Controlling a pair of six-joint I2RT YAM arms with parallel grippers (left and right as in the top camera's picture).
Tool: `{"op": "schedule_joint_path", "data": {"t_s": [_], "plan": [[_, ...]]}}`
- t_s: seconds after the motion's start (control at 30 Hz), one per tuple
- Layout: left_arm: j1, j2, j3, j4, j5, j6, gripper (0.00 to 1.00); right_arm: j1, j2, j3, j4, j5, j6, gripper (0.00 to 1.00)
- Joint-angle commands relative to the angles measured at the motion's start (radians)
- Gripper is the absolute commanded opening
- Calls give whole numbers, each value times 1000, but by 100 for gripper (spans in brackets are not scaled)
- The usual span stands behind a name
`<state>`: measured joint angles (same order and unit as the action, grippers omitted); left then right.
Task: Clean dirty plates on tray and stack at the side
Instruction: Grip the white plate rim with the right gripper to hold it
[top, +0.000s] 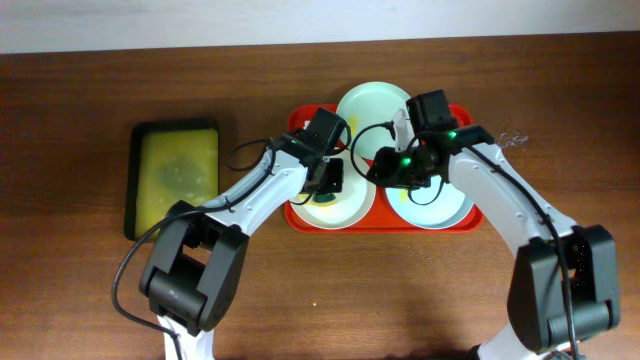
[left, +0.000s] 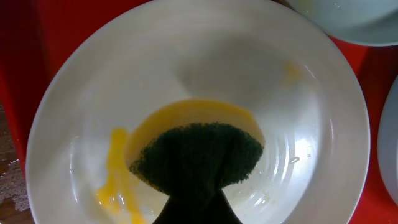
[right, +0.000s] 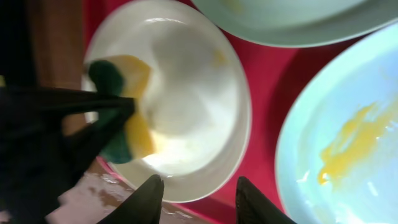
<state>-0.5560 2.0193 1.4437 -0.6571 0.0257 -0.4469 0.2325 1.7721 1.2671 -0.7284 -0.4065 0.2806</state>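
Note:
The red tray holds three plates. The mint green plate is at the back. The white plate is front left and the pale blue plate is front right. My left gripper is shut on a sponge, yellow side down, and presses it on the white plate beside a yellow smear. My right gripper is open and empty, low over the white plate's right rim and the tray. The blue plate has a yellow smear.
A smaller black-rimmed yellow-green tray lies on the table to the left of the red tray. A small clear object lies to the right of the red tray. The wood by the tray's edge looks wet.

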Motion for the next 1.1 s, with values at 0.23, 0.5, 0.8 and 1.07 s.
{"op": "schedule_joint_path", "data": {"t_s": [0.23, 0.5, 0.8, 1.07], "plan": [[1, 2, 1, -1, 3, -9, 0, -4, 185, 6, 91, 38, -76, 39], [1, 2, 1, -2, 4, -9, 0, -4, 234, 5, 150, 53, -75, 21], [-19, 30, 1, 18, 22, -35, 20, -4, 234, 5, 160, 68, -75, 4], [-19, 30, 1, 18, 22, -34, 20, -4, 234, 5, 158, 68, -75, 4]]}}
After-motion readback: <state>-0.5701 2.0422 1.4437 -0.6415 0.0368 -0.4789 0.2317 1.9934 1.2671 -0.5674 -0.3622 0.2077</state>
